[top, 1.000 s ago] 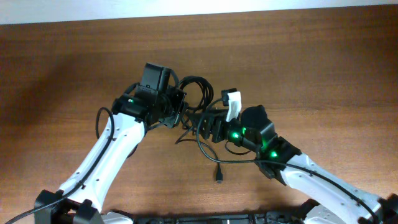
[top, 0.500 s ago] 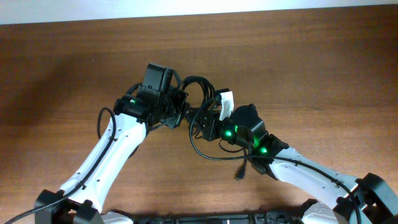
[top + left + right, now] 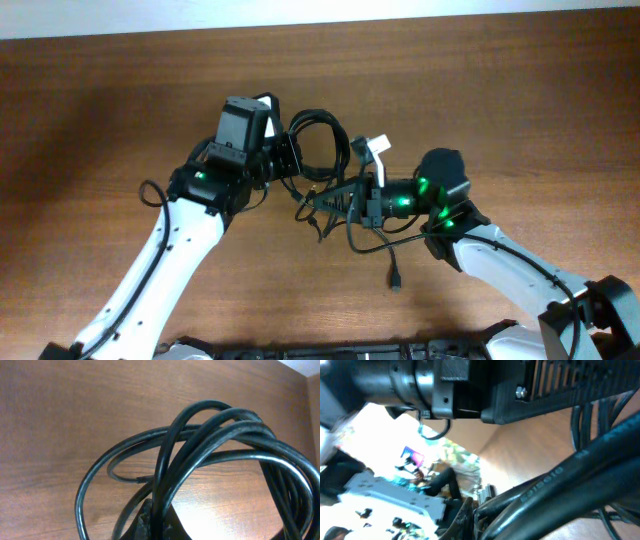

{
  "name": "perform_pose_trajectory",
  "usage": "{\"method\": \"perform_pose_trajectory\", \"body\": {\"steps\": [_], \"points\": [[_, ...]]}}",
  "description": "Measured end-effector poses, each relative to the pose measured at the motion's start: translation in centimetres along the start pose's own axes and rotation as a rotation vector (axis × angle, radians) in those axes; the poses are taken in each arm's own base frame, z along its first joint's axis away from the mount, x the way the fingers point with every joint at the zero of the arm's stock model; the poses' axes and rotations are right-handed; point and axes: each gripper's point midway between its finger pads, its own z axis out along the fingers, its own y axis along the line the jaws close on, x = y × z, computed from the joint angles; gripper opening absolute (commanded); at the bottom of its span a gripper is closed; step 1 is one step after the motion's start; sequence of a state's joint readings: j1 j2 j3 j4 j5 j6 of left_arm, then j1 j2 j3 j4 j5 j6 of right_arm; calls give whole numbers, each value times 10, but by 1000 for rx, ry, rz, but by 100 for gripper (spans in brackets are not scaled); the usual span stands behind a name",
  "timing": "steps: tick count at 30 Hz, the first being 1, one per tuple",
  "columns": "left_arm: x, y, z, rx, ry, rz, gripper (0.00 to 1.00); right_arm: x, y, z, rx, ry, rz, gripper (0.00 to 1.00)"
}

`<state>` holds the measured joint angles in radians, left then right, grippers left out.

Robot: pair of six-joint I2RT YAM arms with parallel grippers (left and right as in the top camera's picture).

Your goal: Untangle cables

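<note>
Currently holding tangled cables [image 3: 325, 127] over bench [image 3: 520, 90].
Clamping coiled loop in closed left tool [image 3: 287, 162]; pinching trailing strands in closed right tool [image 3: 338, 198], just beside.

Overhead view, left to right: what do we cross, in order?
Overhead: left arm → left end effector → cables → right arm. Skipped the right end effector: it overlaps the cables.
</note>
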<state>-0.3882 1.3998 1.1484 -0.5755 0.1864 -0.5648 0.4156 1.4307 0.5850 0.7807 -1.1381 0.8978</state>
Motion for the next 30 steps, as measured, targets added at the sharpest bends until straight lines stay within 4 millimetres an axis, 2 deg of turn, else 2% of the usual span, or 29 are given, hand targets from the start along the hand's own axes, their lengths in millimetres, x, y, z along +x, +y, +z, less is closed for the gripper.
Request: {"method": "perform_pose_trajectory", "body": {"steps": [2, 5, 11, 16, 20, 25, 27, 30], "points": [[0, -7, -7, 26, -9, 70, 0, -3, 15, -2, -56, 10, -15, 4], [8, -20, -7, 52, 5, 172, 0, -5, 25, -3, -91, 14, -28, 4], [12, -29, -10, 90, 7, 295, 0, -19, 15, -21, -58, -29, -3, 4], [12, -50, -35, 188, -28, 406, 0, -29, 7, -29, -24, -79, 7, 4], [21, -67, -46, 302, -13, 506, 0, -38, -18, -31, 71, -160, 117, 4], [29, -75, -49, 360, 7, 561, 0, -37, -69, -42, 285, -255, 233, 4], [32, -78, -51, 385, 15, 566, 0, -44, -80, -48, 350, -309, 220, 4], [37, -84, -54, 434, 25, 607, 0, -49, -86, -52, 389, -348, 208, 4]]}}
